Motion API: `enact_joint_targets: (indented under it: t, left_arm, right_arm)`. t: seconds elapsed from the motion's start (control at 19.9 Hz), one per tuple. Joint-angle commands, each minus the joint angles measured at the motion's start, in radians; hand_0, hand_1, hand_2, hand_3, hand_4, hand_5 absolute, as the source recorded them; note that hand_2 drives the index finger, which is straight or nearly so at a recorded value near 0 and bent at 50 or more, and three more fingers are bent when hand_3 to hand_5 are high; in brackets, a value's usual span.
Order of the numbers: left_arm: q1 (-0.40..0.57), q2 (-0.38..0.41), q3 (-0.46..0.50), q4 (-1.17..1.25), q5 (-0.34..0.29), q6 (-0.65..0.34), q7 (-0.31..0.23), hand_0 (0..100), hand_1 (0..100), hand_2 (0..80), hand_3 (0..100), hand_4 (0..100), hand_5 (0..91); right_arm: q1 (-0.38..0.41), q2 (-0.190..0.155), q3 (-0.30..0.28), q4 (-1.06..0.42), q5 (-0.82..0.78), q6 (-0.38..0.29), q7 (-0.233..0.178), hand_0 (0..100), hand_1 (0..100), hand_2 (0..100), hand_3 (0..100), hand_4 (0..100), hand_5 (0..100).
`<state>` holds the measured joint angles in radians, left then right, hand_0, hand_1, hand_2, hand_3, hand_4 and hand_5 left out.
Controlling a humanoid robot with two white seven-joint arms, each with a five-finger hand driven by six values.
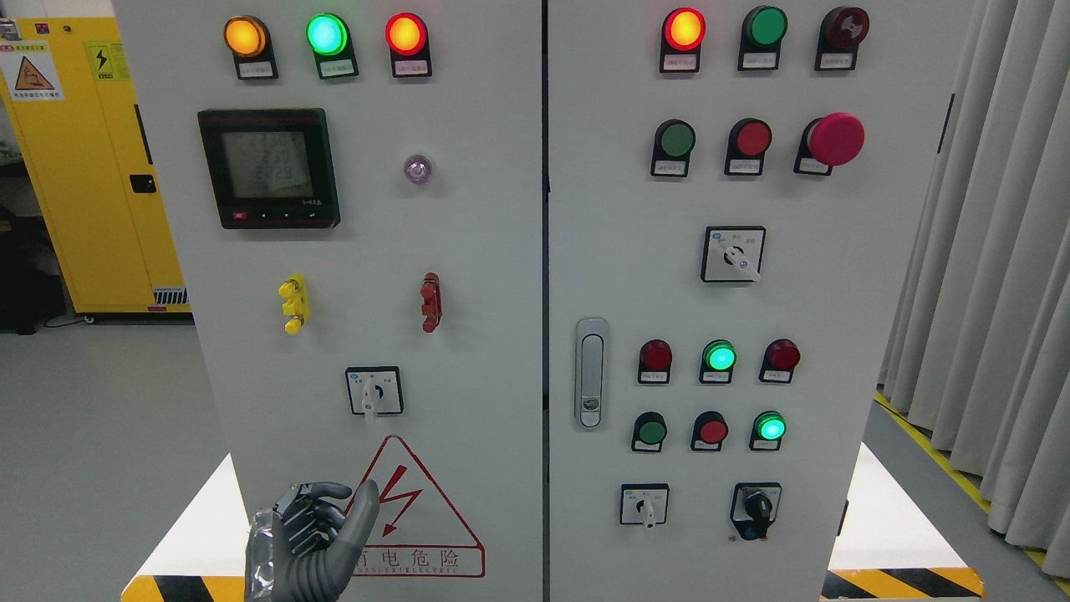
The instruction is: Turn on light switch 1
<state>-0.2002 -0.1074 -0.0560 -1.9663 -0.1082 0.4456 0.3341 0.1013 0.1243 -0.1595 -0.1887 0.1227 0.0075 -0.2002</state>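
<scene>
low at the cabinet front, the left hand, fingers curled on nothing, sits below the untouched switch, so all remains.

Stood mid-frame: cabinet, two doors side by side. Upper left door: meter; below it, centre, rotary switch, above warning sign. Left hand at lower left, before sign. Door handle left edge of right door.

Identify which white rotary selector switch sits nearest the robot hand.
The white selector switch on the left door, right above the red warning triangle. The left robot hand is just below it; the other white ones are on the right door.
</scene>
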Motion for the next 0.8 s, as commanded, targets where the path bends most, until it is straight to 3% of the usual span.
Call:
enact_joint_targets:
  t: [0.0,0.3,0.75]
  left_arm:
    - [-0.037,-0.018,-0.007,-0.006,-0.007,0.025,0.003,19,72,57.1,85,88,86.7]
    - [-0.076,-0.025,-0.008,-0.006,-0.005,0.076,0.036,21,72,56.8,85,88,86.8]
    - [-0.105,-0.028,-0.019,-0.006,-0.01,0.091,0.042,23,75,57.1,85,88,86.9]
  right_arm:
    - [0.0,0.0,0.0,0.0,0.0,0.0,-0.001,0,50,4,0,0,0]
    - [0.0,0.0,0.0,0.0,0.0,0.0,0.001,0,50,4,0,0,0]
    - [0.0,0.0,0.0,0.0,0.0,0.0,0.001,0,50,4,0,0,0]
